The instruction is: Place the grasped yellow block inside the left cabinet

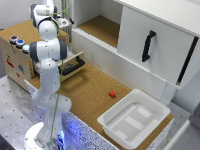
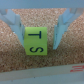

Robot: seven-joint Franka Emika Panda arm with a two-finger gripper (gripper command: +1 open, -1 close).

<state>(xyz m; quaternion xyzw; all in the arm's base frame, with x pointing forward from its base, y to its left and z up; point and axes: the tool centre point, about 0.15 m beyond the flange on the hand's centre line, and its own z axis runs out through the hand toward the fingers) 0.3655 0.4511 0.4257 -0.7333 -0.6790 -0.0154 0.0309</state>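
Yellow block, black lettering

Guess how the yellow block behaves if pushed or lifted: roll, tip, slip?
The yellow block has flat faces and square edges, so it should slide, not roll. It looks rigid and should not squash between the fingers. It sits flat and squat on the grainy cork surface, so tipping seems unlikely and sliding probably meets some friction.
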